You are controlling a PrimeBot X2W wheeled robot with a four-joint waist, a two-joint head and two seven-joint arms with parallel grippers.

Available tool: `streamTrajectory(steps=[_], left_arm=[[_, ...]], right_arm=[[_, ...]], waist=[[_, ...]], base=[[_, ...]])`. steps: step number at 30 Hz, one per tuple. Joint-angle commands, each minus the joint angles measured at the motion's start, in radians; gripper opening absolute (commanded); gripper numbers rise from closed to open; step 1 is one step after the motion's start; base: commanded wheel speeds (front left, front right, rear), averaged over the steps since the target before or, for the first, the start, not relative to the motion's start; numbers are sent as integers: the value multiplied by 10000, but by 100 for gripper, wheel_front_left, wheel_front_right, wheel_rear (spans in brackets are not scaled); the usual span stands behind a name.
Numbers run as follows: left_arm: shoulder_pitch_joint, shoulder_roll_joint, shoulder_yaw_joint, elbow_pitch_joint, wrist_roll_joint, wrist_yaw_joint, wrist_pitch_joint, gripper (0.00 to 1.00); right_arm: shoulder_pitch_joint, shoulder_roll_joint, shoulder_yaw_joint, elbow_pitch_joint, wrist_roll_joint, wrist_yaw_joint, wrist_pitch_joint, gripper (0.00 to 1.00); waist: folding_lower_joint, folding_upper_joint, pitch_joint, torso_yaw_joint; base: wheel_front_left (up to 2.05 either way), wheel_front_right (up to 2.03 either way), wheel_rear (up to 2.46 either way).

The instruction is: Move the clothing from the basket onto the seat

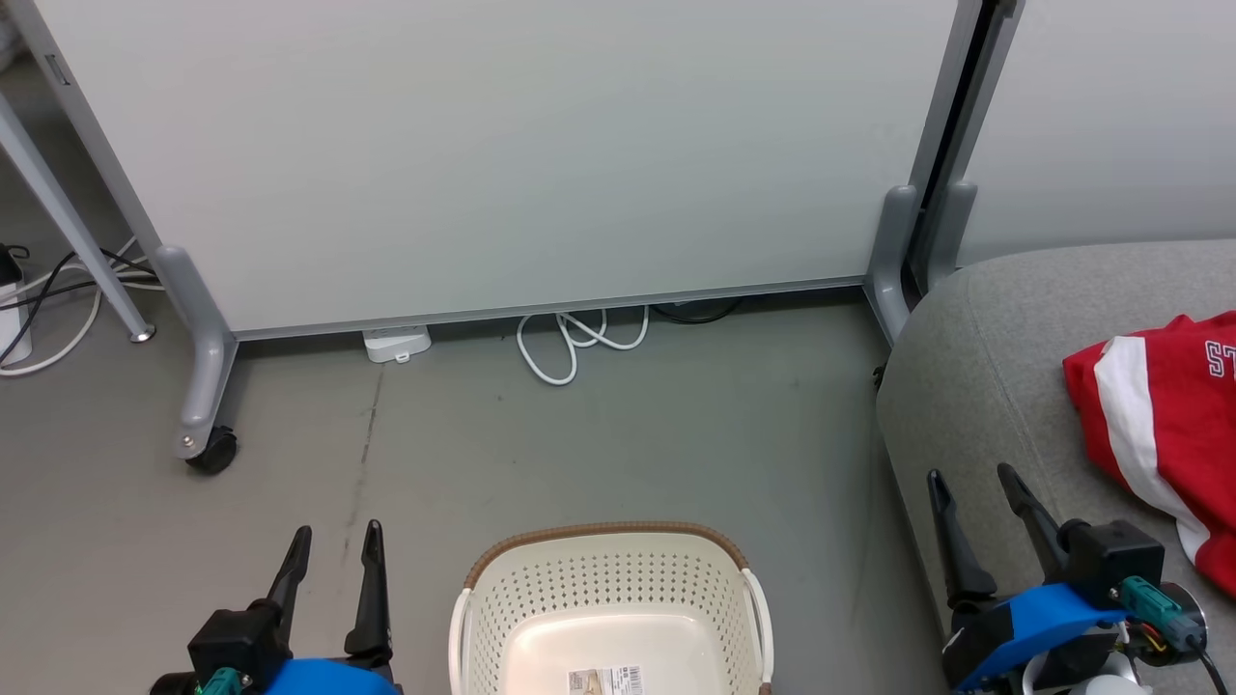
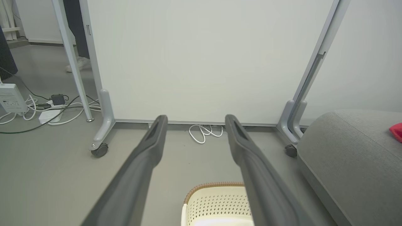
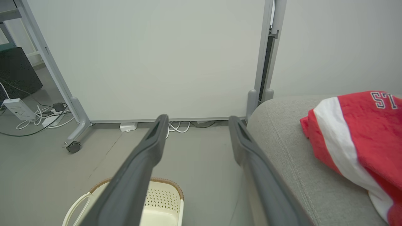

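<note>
Seems almost finished, judging by the present layout. Finds the clothing, red with a broad white band and white letters, already on the seat, well in from its left rounded corner and cut off by the right border of the head view. Cannot tell if one garment or two. Finds the basket on the floor, near the left edge of the seat but apart from it. Holds, as far as visible, nothing red, just a paper label on its bare bottom. Misses the nearest part of that bottom, so cannot fully confirm. Shows the left end effector with fingers spread, gripping nothing, above the floor left of the basket. Shows the right end effector spread too, gripping nothing, over the left edge of the seat. Probably leaves little more than a check of the basket.
</note>
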Motion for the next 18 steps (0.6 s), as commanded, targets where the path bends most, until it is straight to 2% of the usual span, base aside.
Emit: streamTrajectory(steps=[1, 14, 15, 18], left_arm=[[-70, -23, 59, 24, 71, -11, -30, 100], [-92, -101, 41, 5, -9, -11, -30, 100], [11, -113, -9, 65, -2, 0, 6, 0], [179, -161, -30, 311, -52, 0, 71, 0]], right_arm=[[92, 29, 7, -18, 51, 1, 0, 100], [213, 29, 110, -144, 247, 1, 32, 100], [30, 6, 94, -59, 173, 0, 24, 0], [91, 19, 73, 219, 201, 0, 54, 0]], waist=[[0, 0, 7, -15], [0, 0, 112, -42], [0, 0, 113, -43], [1, 0, 115, -45]], base=[[0, 0, 0], [0, 0, 0], [0, 0, 0], [0, 0, 0]])
